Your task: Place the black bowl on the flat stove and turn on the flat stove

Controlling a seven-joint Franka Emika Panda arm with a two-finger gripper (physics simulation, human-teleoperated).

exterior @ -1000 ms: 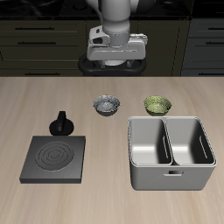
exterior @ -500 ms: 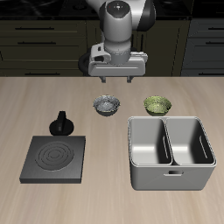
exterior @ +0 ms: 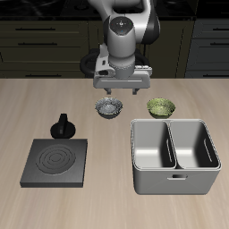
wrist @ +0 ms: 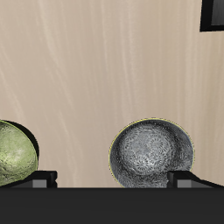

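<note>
Resting on the table behind the flat stove (exterior: 55,161), the black bowl (exterior: 108,108) is seen: dark rim, mottled silvery inside. Gripper (exterior: 119,90) is held wide open, empty, above it. No writing is legible.

Dark cabinets (exterior: 36,40) behind wood table (exterior: 107,201)

Bare worktop (exterior: 107,143) lies between the black bowl (exterior: 109,108) and the flat stove (exterior: 55,162); the olive-green bowl (exterior: 161,107) sits near the black bowl.

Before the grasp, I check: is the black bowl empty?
Empty: the black bowl shows only its bare mottled silvery inside, upright on the table.
</note>
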